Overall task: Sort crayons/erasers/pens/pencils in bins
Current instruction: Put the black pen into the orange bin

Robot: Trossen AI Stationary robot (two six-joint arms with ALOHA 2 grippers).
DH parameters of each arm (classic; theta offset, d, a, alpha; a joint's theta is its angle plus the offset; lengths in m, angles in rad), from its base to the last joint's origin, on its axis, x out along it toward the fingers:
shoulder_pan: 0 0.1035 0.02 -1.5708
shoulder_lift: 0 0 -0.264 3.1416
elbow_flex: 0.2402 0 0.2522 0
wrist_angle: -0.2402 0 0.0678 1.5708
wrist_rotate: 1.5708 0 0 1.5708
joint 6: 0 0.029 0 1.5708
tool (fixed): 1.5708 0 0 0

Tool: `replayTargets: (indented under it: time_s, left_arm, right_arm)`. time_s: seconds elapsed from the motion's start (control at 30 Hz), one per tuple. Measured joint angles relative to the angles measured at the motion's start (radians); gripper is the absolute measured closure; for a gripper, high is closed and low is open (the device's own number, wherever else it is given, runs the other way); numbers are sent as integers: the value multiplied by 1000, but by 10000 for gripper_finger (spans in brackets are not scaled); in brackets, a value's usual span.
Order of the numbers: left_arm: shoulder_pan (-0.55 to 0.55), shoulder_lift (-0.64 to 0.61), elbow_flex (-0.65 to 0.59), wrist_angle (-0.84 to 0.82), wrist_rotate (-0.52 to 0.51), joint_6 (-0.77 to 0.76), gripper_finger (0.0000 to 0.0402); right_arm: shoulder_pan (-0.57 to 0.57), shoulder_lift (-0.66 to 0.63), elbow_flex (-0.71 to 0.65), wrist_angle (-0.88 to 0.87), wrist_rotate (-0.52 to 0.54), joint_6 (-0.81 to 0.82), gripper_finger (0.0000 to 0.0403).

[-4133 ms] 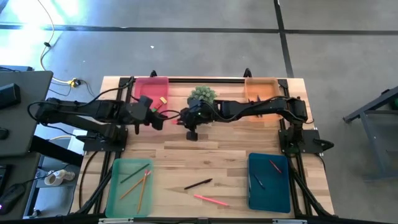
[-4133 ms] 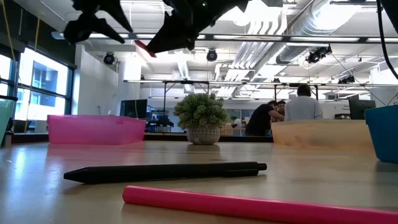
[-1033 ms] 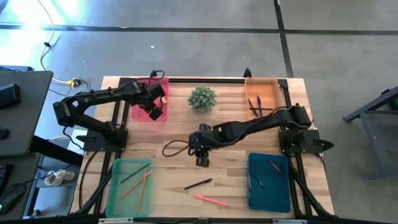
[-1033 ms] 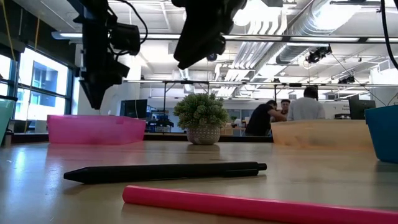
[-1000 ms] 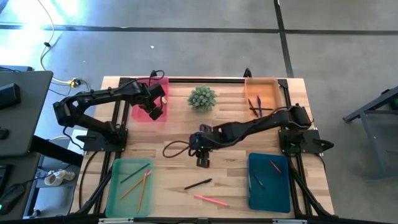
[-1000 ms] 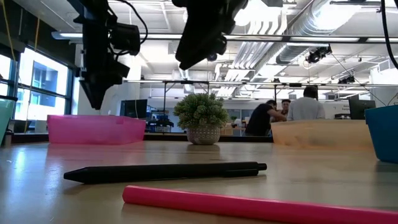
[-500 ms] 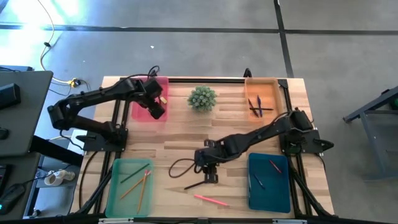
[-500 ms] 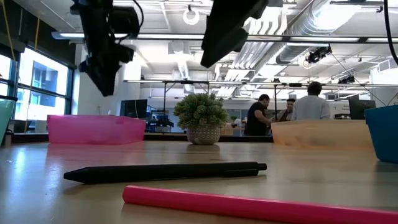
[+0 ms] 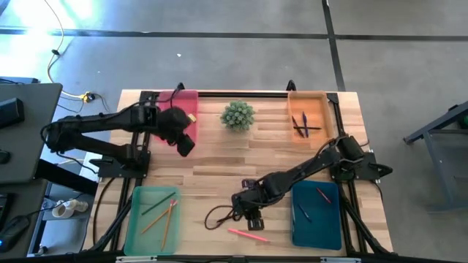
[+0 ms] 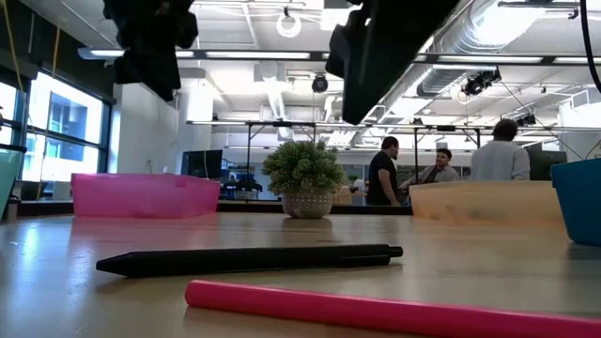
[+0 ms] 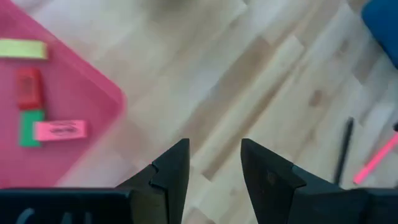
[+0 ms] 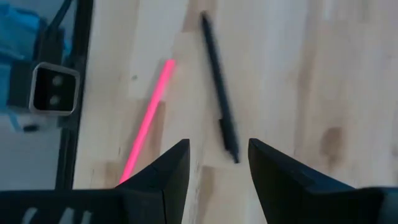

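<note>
My right jaws (image 9: 251, 216) have swung from beside the plant down over the black pen (image 12: 219, 116). My left jaws (image 9: 186, 147) have come down a little by the pink bin (image 9: 178, 124).

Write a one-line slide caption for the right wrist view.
Open right gripper above a black pen and pink pencil on the wooden table.

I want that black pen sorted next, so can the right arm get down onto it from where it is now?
Probably yes. The right gripper hangs above the black pen, jaws open and empty, with bare wood around it. The pink pencil lies apart, to one side.
</note>
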Motion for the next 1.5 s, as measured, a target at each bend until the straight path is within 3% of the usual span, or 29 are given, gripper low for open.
replayTargets:
  time_s: [0.53,0.9,1.23,1.5]
  left_arm:
    - [-412,-3,0,221,-20,-337,271]
    - [-658,-3,-1,276,-172,-489,271]
    - [-758,-3,-1,262,-255,-531,271]
    - [-772,-3,-1,189,-244,-627,271]
  right_arm:
    - [25,52,0,10,48,-156,249]
    - [25,142,0,25,51,-177,249]
    - [18,197,4,24,50,-160,252]
    - [18,199,5,20,93,-85,309]
